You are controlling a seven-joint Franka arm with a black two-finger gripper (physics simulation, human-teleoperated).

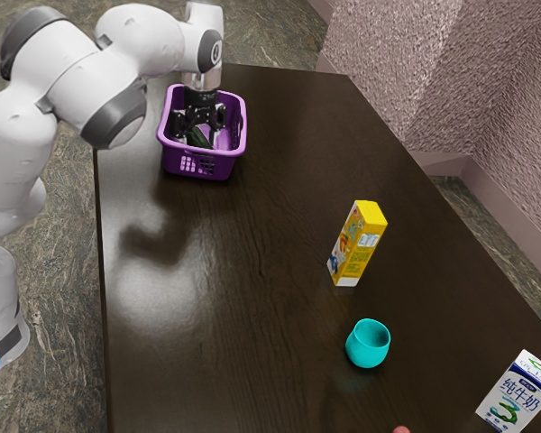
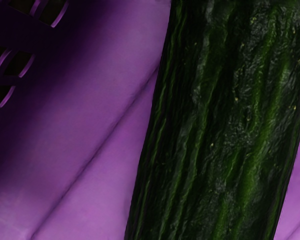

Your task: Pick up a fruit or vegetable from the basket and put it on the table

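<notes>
My gripper reaches down into the purple basket at the table's far left end in the exterior view. Its two fingers stand wide apart, with a dark green cucumber low down between them. In the wrist view the cucumber lies large and close under my hand, slanting over the purple basket floor. Parts of the cucumber are hidden by the gripper and the basket wall in the exterior view.
A yellow carton stands near the middle of the dark table. Towards the exterior view's lower right are a turquoise cup and a white-and-blue milk carton. The basket's walls surround the gripper closely.
</notes>
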